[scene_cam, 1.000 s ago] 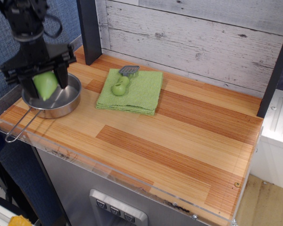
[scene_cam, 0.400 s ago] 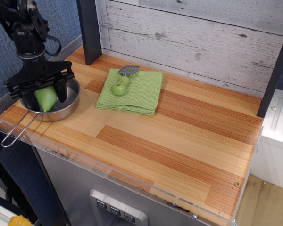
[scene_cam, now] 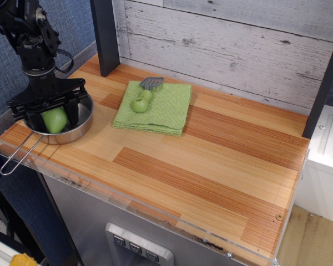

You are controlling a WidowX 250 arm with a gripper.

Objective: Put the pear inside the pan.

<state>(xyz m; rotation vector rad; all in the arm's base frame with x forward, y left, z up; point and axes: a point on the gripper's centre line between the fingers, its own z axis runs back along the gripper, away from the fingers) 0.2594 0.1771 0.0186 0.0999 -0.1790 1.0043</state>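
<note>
The light-green pear [scene_cam: 54, 119] is low inside the round steel pan [scene_cam: 77, 131] at the table's left end. The pan's wire handle [scene_cam: 16, 157] points toward the front-left corner. My black gripper [scene_cam: 51, 115] reaches down into the pan from above. Its two fingers stand on either side of the pear and are closed on it. The pan's near rim hides the bottom of the pear, so I cannot tell whether it touches the pan floor.
A green cloth [scene_cam: 155, 106] lies in the middle back. On it is a small green two-lobed item with a grey metal head [scene_cam: 143, 97]. A dark post [scene_cam: 104, 33] stands behind the pan. A clear plastic lip [scene_cam: 155, 213] edges the table's front.
The gripper has come down with the pear, from above the pan to low inside the pan. The pan has shifted slightly.
</note>
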